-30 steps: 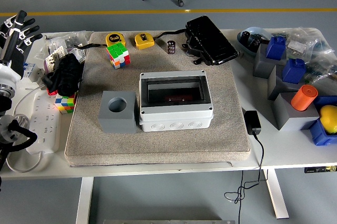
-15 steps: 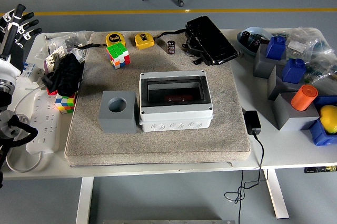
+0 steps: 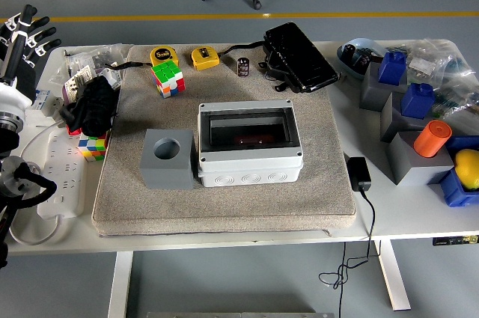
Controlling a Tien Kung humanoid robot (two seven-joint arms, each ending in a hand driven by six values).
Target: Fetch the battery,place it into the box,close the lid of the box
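Nearest the camera, at about 6 o'clock on the white surface [image 3: 224, 224], there's a grey-beige fabric mat [image 3: 224, 198], and sitting on it is the light grey plastic junction box with a dark see-through lid [image 3: 249, 144]. The lid looks down flat on the box. There's a faint reddish shape under the tinted window, but I honestly can't tell what it is.

Just to its 9 o'clock, touching or nearly so, is a grey cube block with a round hole in the top [image 3: 168, 157].

Way over at 9 to 10 o'clock, at the picture's edge, is the robot's left hand [image 3: 22, 34]. It's raised off the surface with fingers fanned out loosely, gripping nothing. The right hand isn't in the shot at all.

Farther back at 12 o'clock, near the mat's far edge, stands a small dark cylindrical battery [image 3: 244, 66], upright, between a yellow tape measure [image 3: 203, 57] at its 9 o'clock and a black rectangular pouch [image 3: 299, 56] at its 3 o'clock.

So this fits either a battery waiting to go in, or one already inside with the lid closed. Can't call it.

What could go wrong if that cylinder gets picked: it's small and tall, so a fingertip brushing it sideways would likely tip it and send it rolling. The pouch's strap and the tape measure crowd it, so fat fingers could snag those.
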